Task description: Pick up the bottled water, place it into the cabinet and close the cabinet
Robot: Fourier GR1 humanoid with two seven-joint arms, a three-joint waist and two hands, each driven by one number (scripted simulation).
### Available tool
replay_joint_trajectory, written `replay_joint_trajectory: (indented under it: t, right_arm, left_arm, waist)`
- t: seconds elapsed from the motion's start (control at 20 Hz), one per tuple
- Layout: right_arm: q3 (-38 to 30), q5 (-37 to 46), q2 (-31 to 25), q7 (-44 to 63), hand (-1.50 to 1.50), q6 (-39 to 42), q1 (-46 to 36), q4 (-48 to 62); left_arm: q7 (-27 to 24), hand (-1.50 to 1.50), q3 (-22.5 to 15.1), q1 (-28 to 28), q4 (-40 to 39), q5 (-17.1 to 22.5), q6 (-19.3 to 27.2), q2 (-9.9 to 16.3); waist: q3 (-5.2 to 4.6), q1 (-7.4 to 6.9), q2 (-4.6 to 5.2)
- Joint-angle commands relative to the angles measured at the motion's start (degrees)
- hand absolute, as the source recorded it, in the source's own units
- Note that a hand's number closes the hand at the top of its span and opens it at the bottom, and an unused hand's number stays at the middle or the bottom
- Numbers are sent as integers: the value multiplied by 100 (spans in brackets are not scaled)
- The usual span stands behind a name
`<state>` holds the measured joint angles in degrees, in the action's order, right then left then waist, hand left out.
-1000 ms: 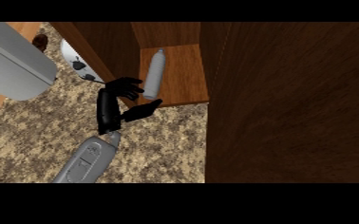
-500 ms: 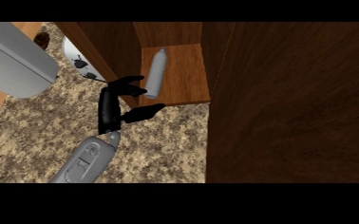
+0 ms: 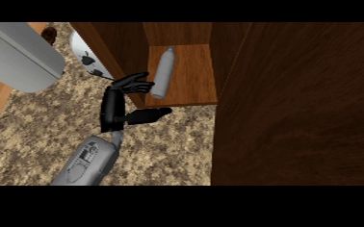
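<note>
The clear plastic water bottle [image 3: 162, 73] now lies alone on the brown wooden cabinet [image 3: 188, 84] shelf, because the black left hand [image 3: 122, 103] has let go and spread its fingers just beside it, so only closing the cabinet is left.

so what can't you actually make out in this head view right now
- Right hand: shows nowhere in the head view.
- Cabinet interior: only one shelf shows; the top edge of the view cuts off the rest.
- Whether the left hand touches the bottled water: too close to tell.
- White object at upper left: half hidden behind the cabinet's side wall.
</note>
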<state>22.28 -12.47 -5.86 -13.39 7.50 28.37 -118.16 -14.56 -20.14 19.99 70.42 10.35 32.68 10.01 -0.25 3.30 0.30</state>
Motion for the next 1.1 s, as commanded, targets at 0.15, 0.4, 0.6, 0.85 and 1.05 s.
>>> replay_joint_trajectory:
  t: [0.15, 0.4, 0.6, 0.85, 1.05]
  right_arm:
    - [145, 121, -53, -224, -150, -41, 469, -174]
    - [195, 202, -22, 112, -150, -279, 459, -432]
    - [221, 175, 32, 102, -150, -325, 368, -343]
    - [3, -2, -107, 159, -150, -277, 335, -419]
    - [337, 307, -201, -328, -150, -206, 804, -326]
  left_arm:
    - [-710, -150, 675, 1192, -730, 639, -898, -376]
    - [-571, -150, 772, 1128, -357, 941, -1354, -296]
    - [-857, -150, 610, 520, -17, 982, -1734, -346]
    - [-318, -150, 522, -172, 1183, 1123, -1790, -163]
    - [91, -150, 332, -851, 2245, 1141, -1775, -83]
  waist:
    - [16, -59, 2]
    - [21, -200, -30]
    - [24, -284, -36]
    - [26, -340, -51]
    - [27, -345, -60]
